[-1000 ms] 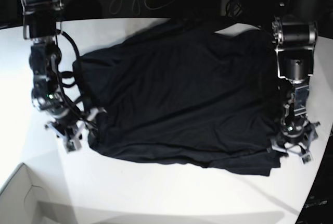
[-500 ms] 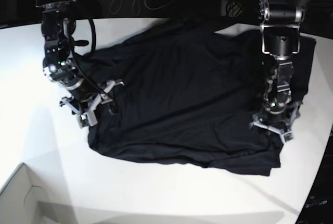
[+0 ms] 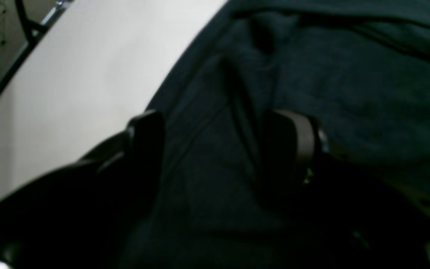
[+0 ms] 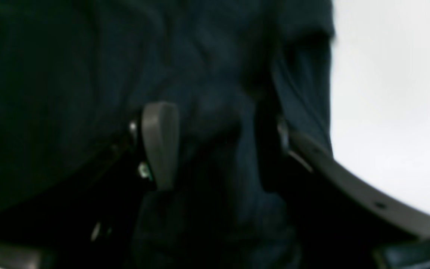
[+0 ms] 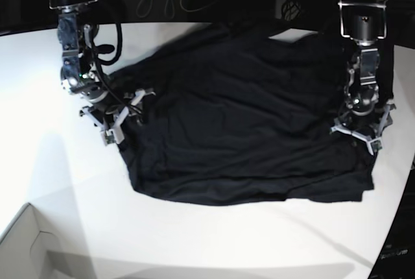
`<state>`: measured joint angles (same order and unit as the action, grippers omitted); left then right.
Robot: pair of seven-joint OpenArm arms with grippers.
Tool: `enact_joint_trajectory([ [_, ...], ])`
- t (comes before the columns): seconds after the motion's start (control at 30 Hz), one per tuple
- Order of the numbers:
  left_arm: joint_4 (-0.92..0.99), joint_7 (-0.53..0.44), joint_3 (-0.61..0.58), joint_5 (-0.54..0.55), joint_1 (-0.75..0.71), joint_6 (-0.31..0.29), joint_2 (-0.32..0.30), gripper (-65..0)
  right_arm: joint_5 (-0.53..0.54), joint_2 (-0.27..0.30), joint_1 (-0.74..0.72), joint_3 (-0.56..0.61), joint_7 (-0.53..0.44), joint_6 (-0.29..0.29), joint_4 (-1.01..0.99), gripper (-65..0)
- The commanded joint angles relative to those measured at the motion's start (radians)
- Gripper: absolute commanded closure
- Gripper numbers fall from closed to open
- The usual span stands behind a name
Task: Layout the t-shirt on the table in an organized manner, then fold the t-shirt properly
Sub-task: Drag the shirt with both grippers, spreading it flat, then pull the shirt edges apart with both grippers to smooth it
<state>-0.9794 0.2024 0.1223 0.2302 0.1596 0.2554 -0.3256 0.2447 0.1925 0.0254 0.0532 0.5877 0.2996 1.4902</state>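
Left tool (image 5: 360,133) and right tool (image 5: 118,115) each stand with jaws apart, straddling the side edges of the t-shirt (image 5: 240,117), nothing clamped. The garment lies spread on the counter (image 5: 194,240), long axis left-right in the base view. Risk: closing on a single layer would bunch the fabric when pulled.

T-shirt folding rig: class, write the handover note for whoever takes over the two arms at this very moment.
Left tool: jaws apart, black fabric between them at the shirt's side edge; not clamped.
Right tool: likewise, jaws apart with a fabric fold between them at the opposite edge.
The plain black thin-fabric t-shirt lies spread on the large smooth white table, roughly flat but wrinkled, its lower hem uneven.
Done: rough spreading.
Left: smooth the edges and sleeves, then all the folding.
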Motion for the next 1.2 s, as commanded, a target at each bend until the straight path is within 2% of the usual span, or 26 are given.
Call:
enact_joint_trajectory([
  [0.0, -0.039, -0.007, -0.002, -0.002, -0.005, 0.002, -0.005, -42.2, 0.011, 0.006, -0.011, -0.003, -0.021, 0.005, 0.013, -32.9],
  [0.27, -0.105, -0.007, 0.098, -0.002, -0.019, 0.002, -0.002, -42.2, 0.011, 0.012, 0.011, 0.043, -0.016, 0.005, 0.02, -32.9],
  [0.43, -0.24, 0.001, 0.129, -0.002, -0.058, 0.002, -0.005, -42.2, 0.011, 0.029, 0.032, 0.038, -0.018, 0.005, 0.028, -33.0],
  [0.6, -0.398, 0.173, 0.168, -0.002, -0.137, 0.002, 0.007, -42.2, 0.011, 0.042, 0.018, 0.037, -0.019, 0.005, -0.001, -33.1],
  [0.7, -0.5, 0.273, 0.168, -0.002, -0.216, 0.002, 0.035, -42.2, 0.011, 0.06, -0.015, 0.035, -0.021, 0.005, -0.046, -33.1],
  [0.83, -0.603, 0.314, 0.168, -0.002, -0.361, 0.002, 0.062, -42.2, 0.011, 0.069, -0.058, 0.035, -0.021, 0.005, -0.105, -33.1],
  [1.03, -0.499, 0.314, 0.168, -0.002, -0.406, 0.002, 0.075, -42.2, 0.011, 0.089, -0.123, 0.029, -0.067, -0.001, -0.196, -33.1],
  [1.17, -0.436, 0.312, 0.168, -0.002, -0.381, 0.002, 0.075, -42.2, 0.011, 0.094, -0.141, -0.052, -0.085, -0.001, -0.256, -33.1],
])
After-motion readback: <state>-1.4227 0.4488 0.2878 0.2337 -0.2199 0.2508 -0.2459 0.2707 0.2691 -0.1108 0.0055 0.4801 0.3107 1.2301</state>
